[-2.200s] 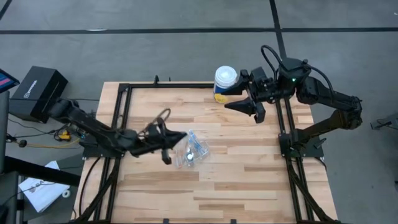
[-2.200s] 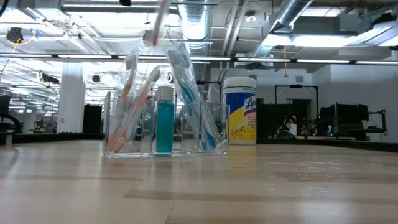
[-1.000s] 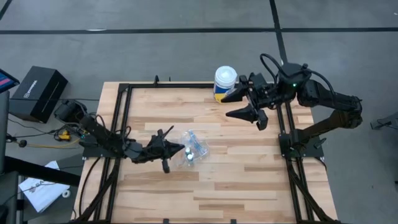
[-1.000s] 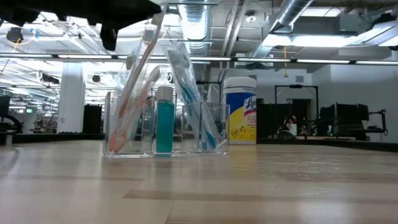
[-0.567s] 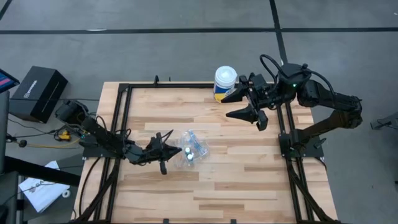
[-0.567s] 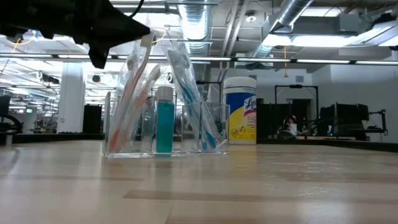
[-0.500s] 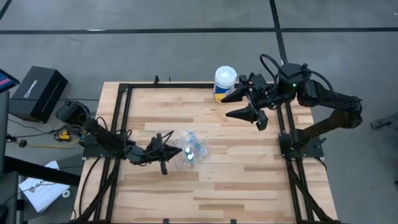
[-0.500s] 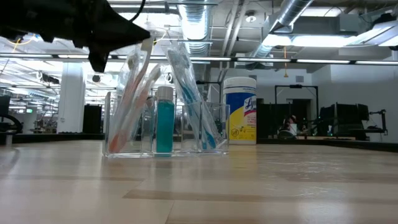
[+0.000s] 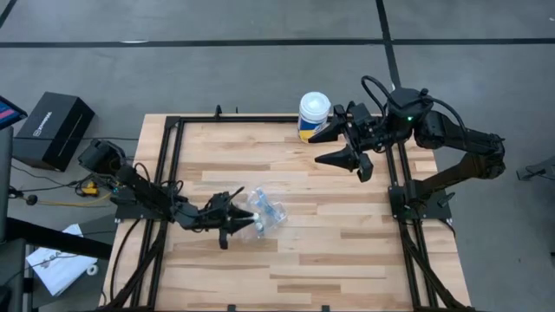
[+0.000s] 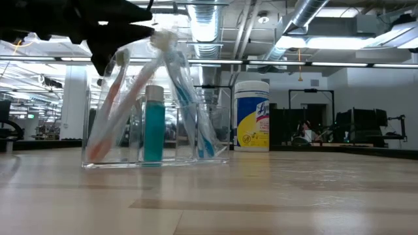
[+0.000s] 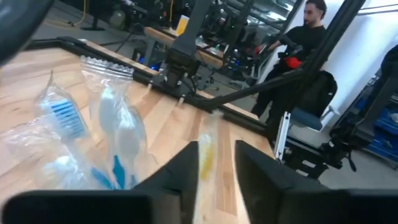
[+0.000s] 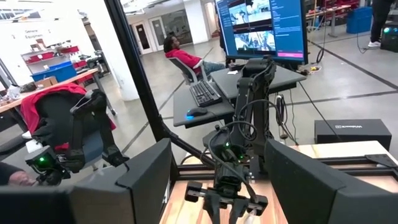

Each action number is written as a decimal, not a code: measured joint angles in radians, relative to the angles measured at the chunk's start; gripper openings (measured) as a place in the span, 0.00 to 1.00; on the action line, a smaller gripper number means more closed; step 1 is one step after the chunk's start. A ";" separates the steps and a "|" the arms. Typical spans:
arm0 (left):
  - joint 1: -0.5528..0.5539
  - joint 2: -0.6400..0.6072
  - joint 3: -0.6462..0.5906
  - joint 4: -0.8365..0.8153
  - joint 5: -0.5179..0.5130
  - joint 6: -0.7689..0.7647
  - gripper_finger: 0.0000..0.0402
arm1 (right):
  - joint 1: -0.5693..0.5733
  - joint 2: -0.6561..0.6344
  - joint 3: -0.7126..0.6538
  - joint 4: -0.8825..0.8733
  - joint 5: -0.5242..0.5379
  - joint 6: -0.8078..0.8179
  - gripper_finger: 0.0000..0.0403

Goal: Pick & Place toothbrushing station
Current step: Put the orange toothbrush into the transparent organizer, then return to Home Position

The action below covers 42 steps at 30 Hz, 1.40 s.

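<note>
A clear plastic organizer (image 9: 264, 212) is standing near the middle of the wooden table (image 9: 329, 260), slightly toward nine o'clock from its centre in the high view. In the low view the organizer (image 10: 157, 140) is seen holding toothbrushes (image 10: 186, 98) leaning in its compartments and a teal tube (image 10: 154, 124) standing upright between them. The left gripper (image 9: 232, 218) is positioned at the organizer's nine o'clock side, right against it. In the left wrist view its fingers (image 11: 186, 168) are being held a little apart, with a narrow gap between them; nothing is seen clamped in that gap, though a pale yellowish shape shows through it and cannot be identified. The right gripper (image 9: 347, 154) is being held above the table toward one o'clock, well apart from the organizer, its fingers spread wide and empty. A white-lidded wipes canister (image 9: 313, 115) is standing at the table's twelve o'clock edge, just beside the right gripper.
</note>
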 joint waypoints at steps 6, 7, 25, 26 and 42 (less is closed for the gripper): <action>0.000 0.000 0.000 0.022 0.001 -0.002 0.43 | 0.000 0.000 0.000 -0.012 0.000 -0.001 0.62; 0.000 0.000 0.001 0.043 0.002 -0.002 0.45 | 0.000 0.000 0.000 -0.013 -0.001 0.000 0.62; -0.002 -0.299 0.233 0.130 0.036 0.396 0.46 | -0.026 -0.001 0.000 0.177 0.059 -0.061 0.62; -0.002 -0.333 0.238 0.130 0.036 0.415 0.45 | -0.033 -0.005 0.000 0.169 0.086 -0.061 0.62; -0.129 -0.835 0.238 -0.188 0.007 0.518 0.41 | -0.079 -0.139 -0.002 -0.198 0.135 0.048 0.62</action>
